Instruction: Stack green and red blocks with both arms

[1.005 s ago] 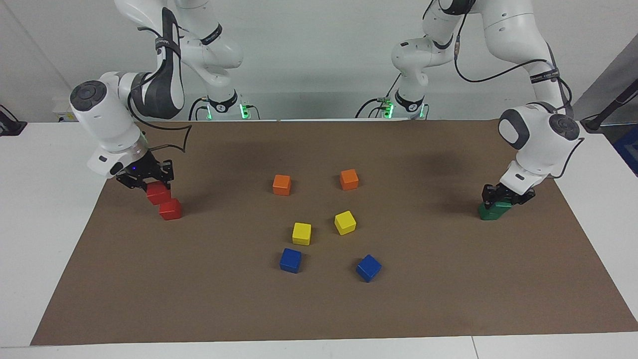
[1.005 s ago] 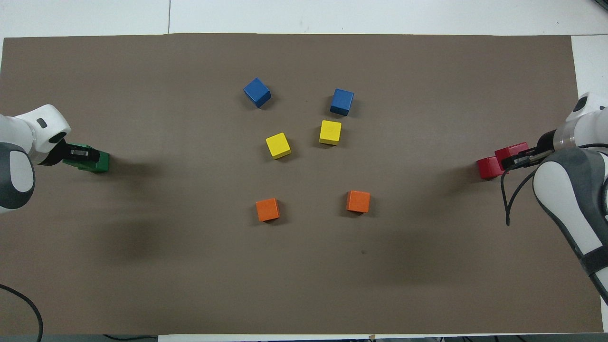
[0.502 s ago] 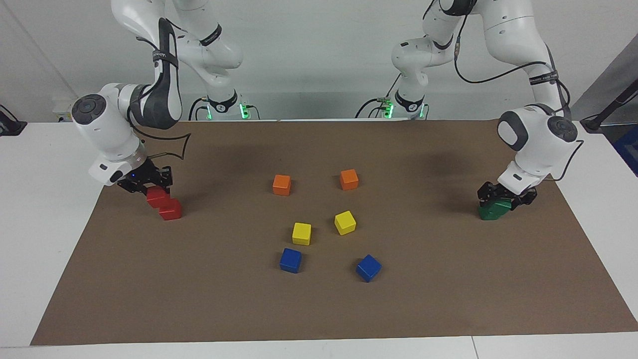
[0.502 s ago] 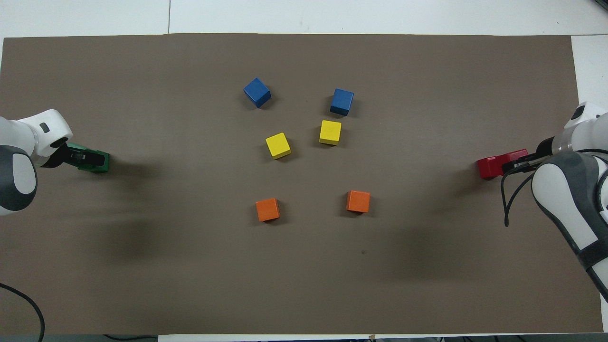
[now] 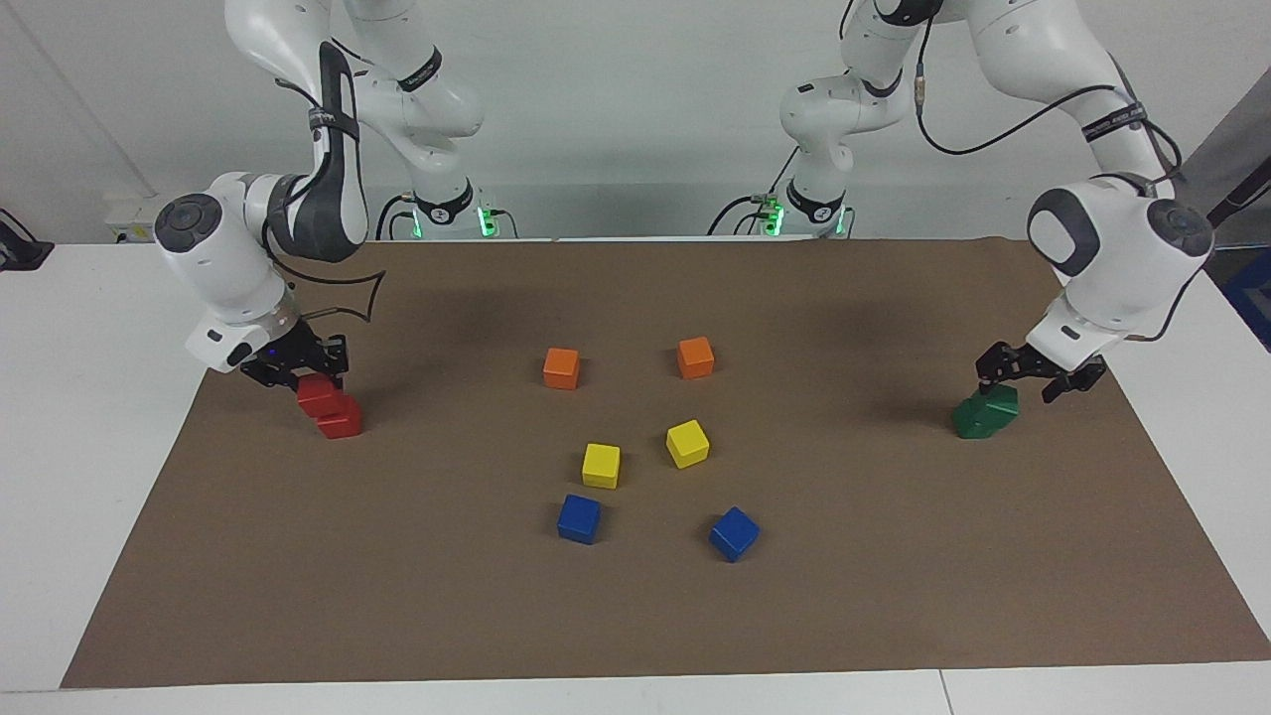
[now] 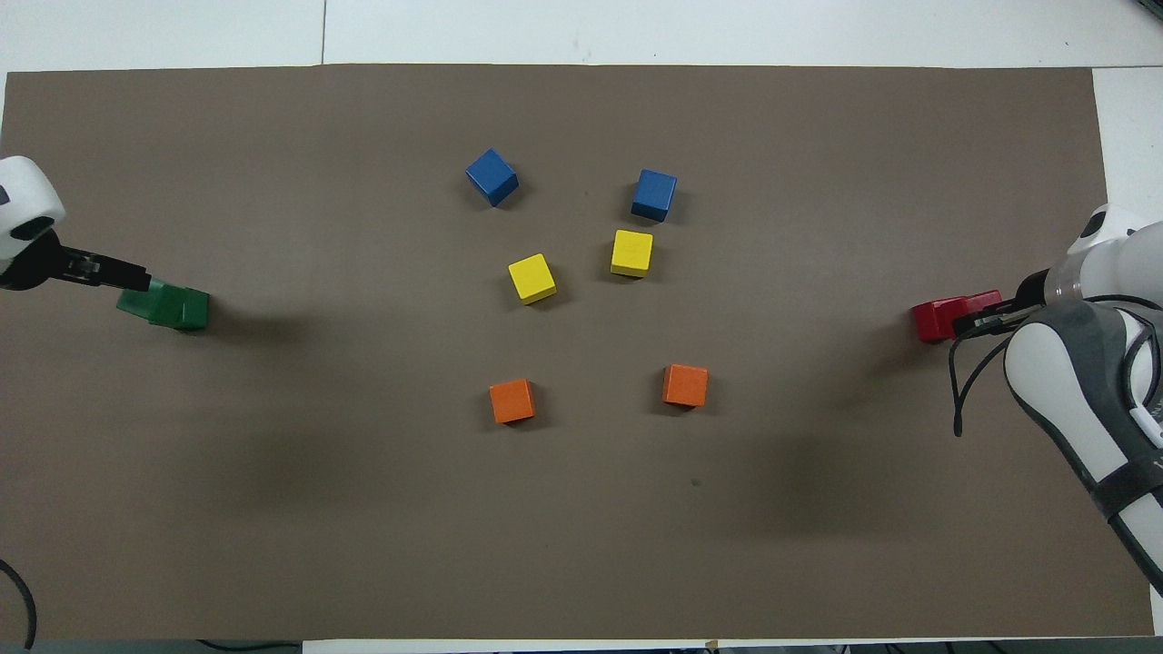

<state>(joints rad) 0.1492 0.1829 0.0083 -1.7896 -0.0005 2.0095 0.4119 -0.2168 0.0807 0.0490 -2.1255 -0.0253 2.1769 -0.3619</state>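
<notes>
The table is white and carries a large brown mat on which every block sits.

The left arm reaches down at its own end of the mat. Its pincer hangs released, fingers spread, just above the green stack and clear of it. That stack is two green blocks, the upper green block resting on the lower green block, shifted off square so the pair leans in outline.

The right arm bends down at the other end of the mat. Its pincer is clenched on the upper red block, which sits on the lower red block but is offset toward the right arm's end of the mat, so the two overlap only partly. In the overhead view the right pincer covers part of that top block.

Between the two stacks, well apart from both, six loose blocks lie near the mat's middle: two orange blocks nearest the robots, then two yellow blocks, then two blue blocks farthest from the robots. None of them touch one another.

No bin, tray or other container shows on the table; the blocks rest straight on the mat.
</notes>
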